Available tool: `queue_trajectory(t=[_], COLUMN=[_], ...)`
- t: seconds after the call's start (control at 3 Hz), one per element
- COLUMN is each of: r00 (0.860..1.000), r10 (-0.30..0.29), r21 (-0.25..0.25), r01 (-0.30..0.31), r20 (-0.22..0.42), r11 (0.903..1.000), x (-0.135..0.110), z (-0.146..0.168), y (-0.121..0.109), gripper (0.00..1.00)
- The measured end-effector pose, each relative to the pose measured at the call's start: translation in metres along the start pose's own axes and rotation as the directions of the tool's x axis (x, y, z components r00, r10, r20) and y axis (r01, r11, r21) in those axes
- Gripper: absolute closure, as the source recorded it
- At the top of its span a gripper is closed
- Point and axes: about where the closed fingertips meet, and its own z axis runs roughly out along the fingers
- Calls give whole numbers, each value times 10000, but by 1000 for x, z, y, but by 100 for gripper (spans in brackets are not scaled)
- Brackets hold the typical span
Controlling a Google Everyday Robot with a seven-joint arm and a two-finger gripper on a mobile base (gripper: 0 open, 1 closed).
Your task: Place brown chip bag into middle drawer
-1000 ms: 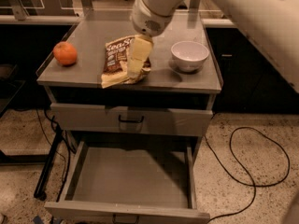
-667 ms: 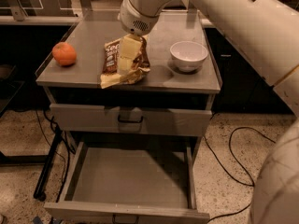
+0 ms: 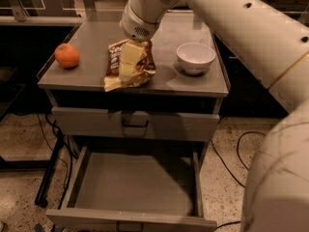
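The brown chip bag point(image 3: 144, 66) lies on the grey cabinet top point(image 3: 96, 37), near its front edge and left of centre. My gripper point(image 3: 128, 61) hangs from the white arm at a slant above the bag, its cream-coloured tip over the bag's middle and hiding part of it. The middle drawer point(image 3: 135, 183) stands pulled open below, a wide shallow grey tray with nothing in it. The bag is on the top, not in the drawer.
An orange fruit point(image 3: 66, 55) sits at the left of the top and a white bowl point(image 3: 195, 57) at the right. A shut drawer front with a black loop handle point(image 3: 135, 123) is above the open drawer. Cables point(image 3: 239, 151) lie on the floor at the right. My arm point(image 3: 270, 66) fills the right side.
The gripper has shifted slightly left and now hangs over the bag's middle. The arm now fills more of the right side. The bag, orange and bowl have stayed where they were.
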Motion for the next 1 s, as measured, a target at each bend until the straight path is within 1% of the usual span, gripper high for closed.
queue_trajectory(t=[0.33, 1.0], r00=[10000, 9995], r10=[93, 234], r21=[-311, -784], r01=[-94, -250], r20=[-6, -214], r11=[9995, 9966], x=[7, 33], z=[25, 59], y=[-7, -15], gripper=[0, 0])
